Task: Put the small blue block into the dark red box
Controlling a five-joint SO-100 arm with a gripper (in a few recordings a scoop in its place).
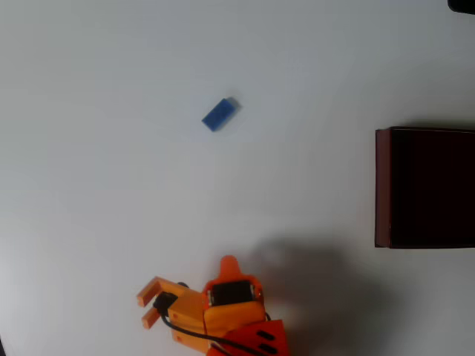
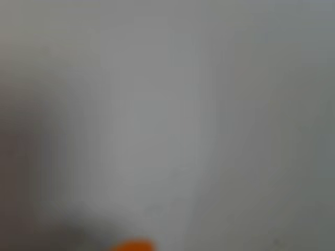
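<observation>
Orange two-finger hand [image 1: 148,305] parted and empty near tabletop's [image 1: 89,185] bottom edge, well apart from tiny bright-blue rectangular block [image 1: 220,114] lying mid-tabletop, far from dark red square box [image 1: 383,185] at right edge; likely light, rigid, best pinched across long sides.

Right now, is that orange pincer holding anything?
Nothing. The pincer is empty, and the small blue block lies apart from it on the table.
</observation>
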